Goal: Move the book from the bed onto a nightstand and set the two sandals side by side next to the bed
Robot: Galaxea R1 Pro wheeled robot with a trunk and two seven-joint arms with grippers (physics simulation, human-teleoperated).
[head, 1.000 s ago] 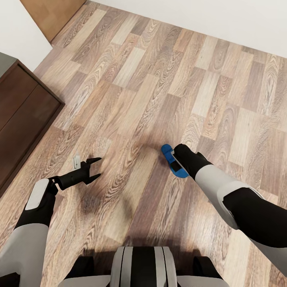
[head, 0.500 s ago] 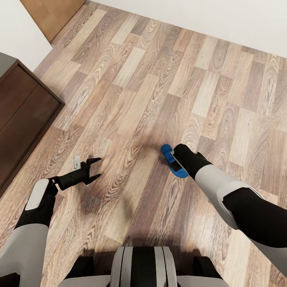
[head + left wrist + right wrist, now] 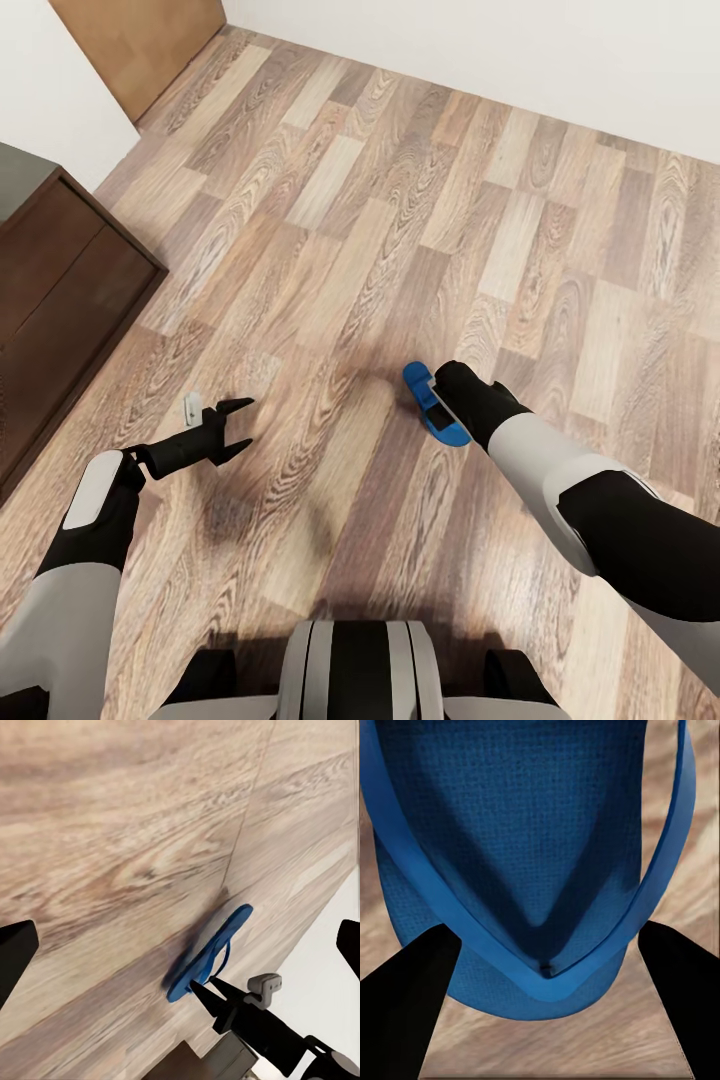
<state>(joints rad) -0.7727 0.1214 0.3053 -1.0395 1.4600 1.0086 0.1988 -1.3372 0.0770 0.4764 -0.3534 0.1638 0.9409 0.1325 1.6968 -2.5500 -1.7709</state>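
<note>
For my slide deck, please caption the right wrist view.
Right gripper fingers flanking a blue sandal above the wood-plank floor.

Under the right end effector (image 3: 540,1020), the blue sandal (image 3: 521,832) shows a matt, finely pitted foam-like sole with smooth strap, over grainy, faintly sheened wood-plank floor (image 3: 380,200).

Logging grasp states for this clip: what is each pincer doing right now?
Left pincer: open, holding nothing, above the wood floor.
Right pincer: at the blue sandal; a closed grasp cannot be told.
</note>
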